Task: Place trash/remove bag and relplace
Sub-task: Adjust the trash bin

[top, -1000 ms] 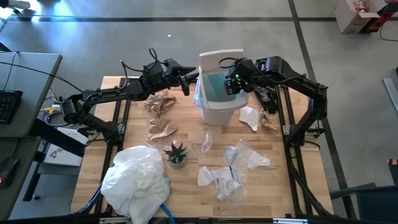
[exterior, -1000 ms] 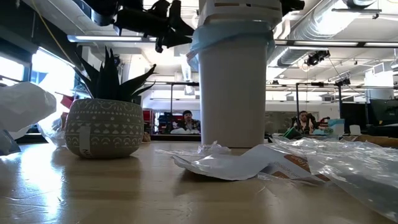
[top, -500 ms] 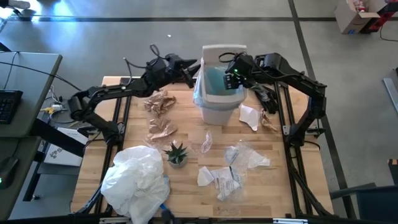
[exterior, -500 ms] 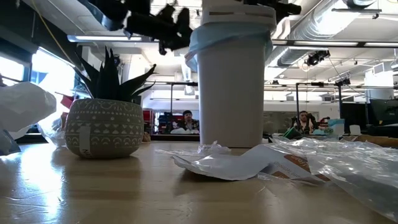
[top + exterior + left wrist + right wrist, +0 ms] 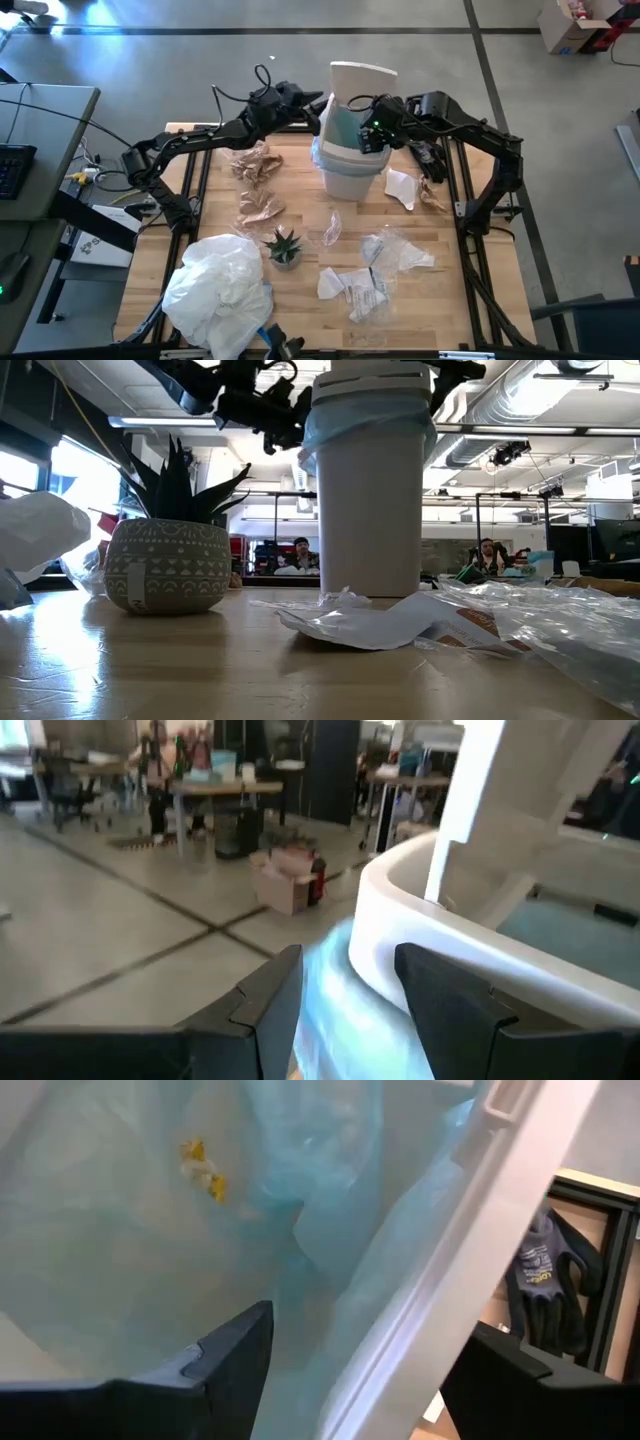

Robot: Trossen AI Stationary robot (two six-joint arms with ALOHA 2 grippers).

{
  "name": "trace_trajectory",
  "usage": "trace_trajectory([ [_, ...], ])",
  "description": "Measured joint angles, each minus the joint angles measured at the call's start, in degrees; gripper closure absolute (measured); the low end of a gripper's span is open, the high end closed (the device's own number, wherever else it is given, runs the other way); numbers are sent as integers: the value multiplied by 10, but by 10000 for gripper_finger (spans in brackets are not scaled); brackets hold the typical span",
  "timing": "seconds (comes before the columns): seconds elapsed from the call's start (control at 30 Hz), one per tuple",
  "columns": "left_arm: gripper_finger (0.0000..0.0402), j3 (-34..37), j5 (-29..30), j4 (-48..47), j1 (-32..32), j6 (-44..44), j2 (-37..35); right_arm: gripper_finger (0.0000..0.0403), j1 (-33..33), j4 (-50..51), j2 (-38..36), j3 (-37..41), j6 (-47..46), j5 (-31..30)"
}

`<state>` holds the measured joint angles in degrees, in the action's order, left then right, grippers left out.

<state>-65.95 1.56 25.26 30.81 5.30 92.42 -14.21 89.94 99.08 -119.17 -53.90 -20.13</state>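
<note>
My left gripper [image 5: 316,103] stands at the far-left rim of the tall white plastic bin [image 5: 372,510], fingers [image 5: 455,1010] parted, with the bin's white rim and a fold of the thin translucent light-blue plastic liner bag [image 5: 343,130] lying between them; whether they press on the film I cannot tell. My right gripper [image 5: 372,137] hangs over the bin's mouth at its right side, fingers [image 5: 228,1355] spread wide astride the white rim band, nothing clamped. The liner sits inside the bin, crinkled, its edge turned over the rim as a pale-blue collar; a small yellow scrap [image 5: 204,1168] lies deep within it. The bin's white lid [image 5: 362,76] stands raised on the far side. On the wooden table [image 5: 475,320] lie crumpled brown paper pieces [image 5: 258,163] left of the bin, white paper scraps [image 5: 402,188] to its right, and clear crinkled plastic wrappers [image 5: 385,255] nearer the front. A small green spiky potted plant [image 5: 283,246] stands beside a large white plastic bag [image 5: 218,283]
</note>
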Motion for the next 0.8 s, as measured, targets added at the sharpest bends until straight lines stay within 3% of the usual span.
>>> trace_trajectory([
  [0.53, 244, 0, -7, -10, 3, 0, -7, 165, 14, 1, 0, 0, 3, 11],
  [0.8, 244, -14, -4, -31, 5, -4, -7, 179, -11, -2, 0, 0, -5, 29],
])
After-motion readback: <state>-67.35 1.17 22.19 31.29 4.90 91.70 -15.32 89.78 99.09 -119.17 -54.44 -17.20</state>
